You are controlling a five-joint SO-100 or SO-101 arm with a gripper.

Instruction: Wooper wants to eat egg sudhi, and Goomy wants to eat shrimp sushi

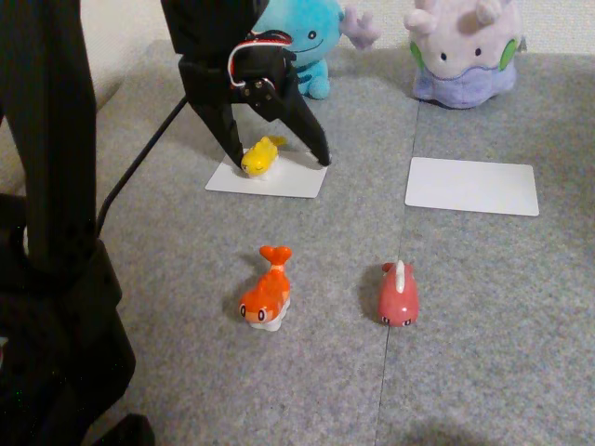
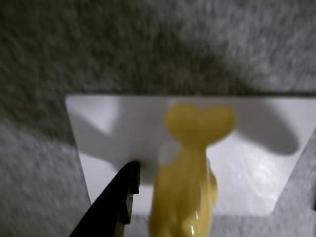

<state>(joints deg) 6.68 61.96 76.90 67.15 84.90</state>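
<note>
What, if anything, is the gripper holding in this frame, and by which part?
Nothing. The gripper stands open astride the egg sudhi, which rests on the white card before Wooper; a gap shows beside the one finger in the wrist view.

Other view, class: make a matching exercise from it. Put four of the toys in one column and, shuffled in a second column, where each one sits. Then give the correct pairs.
Column one
1. yellow fish figure
2. orange fish figure
3. Wooper plush
4. Goomy plush

Column two
A. at the back, behind the empty white card
B. on the grey mat, left of the pink figure
C. on the left white card, between the open gripper fingers
D. at the back, behind the arm

Pairs: 1-C, 2-B, 3-D, 4-A
</note>
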